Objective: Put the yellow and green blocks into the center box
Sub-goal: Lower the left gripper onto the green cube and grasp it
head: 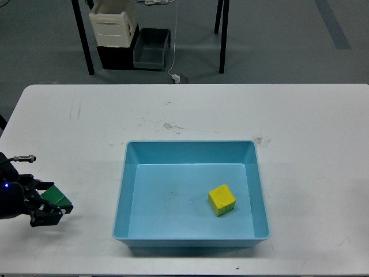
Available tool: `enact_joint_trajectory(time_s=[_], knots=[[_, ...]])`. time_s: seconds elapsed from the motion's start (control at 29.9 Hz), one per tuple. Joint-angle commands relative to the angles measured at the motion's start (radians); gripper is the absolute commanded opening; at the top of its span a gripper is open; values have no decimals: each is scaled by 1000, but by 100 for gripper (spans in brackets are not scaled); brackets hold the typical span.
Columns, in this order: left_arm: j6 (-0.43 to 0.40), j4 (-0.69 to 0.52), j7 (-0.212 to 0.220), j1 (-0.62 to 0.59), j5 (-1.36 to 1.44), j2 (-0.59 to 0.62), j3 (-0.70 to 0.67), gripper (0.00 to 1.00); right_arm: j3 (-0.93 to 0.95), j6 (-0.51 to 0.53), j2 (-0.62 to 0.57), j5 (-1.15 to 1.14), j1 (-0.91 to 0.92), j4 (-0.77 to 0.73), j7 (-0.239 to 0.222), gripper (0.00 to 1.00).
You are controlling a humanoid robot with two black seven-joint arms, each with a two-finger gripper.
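Observation:
The green block (pixel 58 198) rests on the white table (pixel 190 115) at the far left, near the front edge. My left gripper (pixel 53 199) comes in low from the left edge. One dark finger sits against each side of the block, and part of the block is hidden by them. The yellow block (pixel 221 199) lies inside the light blue box (pixel 191 146) at the table's center, toward its right front. My right gripper is out of view.
Beyond the table's far edge, on the floor, stand a white crate (pixel 113 24), a grey bin (pixel 151 48) and black stand legs (pixel 84 40). The box's left wall stands about a hand's width right of the green block.

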Motion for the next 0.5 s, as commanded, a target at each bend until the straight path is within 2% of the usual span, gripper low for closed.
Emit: enact_joint_trajectory(time_s=[0.0, 0.13, 0.23, 0.37, 0.47], knots=[[3, 14, 0, -3, -20, -23, 2, 83, 2, -21, 1, 0, -7, 0, 0, 100], [4, 36, 0, -1, -13, -23, 8, 83, 5, -27, 1, 0, -8, 0, 0, 100], [4, 39, 0, -1, -13, -20, 19, 76, 3, -28, 2, 0, -8, 0, 0, 100], [6, 40, 0, -1, -11, -15, 23, 76, 2, -38, 5, 0, -8, 0, 0, 100], [6, 42, 0, 2, -10, -12, 25, 64, 2, -38, 7, 0, -8, 0, 0, 100]])
